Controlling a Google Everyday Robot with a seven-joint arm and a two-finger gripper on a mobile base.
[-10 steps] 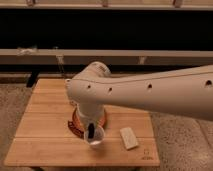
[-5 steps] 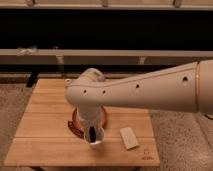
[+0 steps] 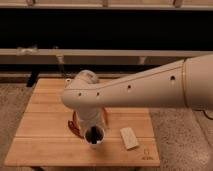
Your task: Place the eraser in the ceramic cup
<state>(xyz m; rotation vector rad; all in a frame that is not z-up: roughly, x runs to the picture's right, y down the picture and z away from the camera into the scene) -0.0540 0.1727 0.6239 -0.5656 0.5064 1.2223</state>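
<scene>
The white ceramic cup (image 3: 95,136) stands upright near the tabletop's (image 3: 45,130) front edge, and the hand (image 3: 93,134) hovers right over its mouth, something dark there — eraser, can't tell.

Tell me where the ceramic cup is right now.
The ceramic cup sits near the wooden table's front edge, directly under the gripper, just in front of the orange plate and left of the beige block.
</scene>
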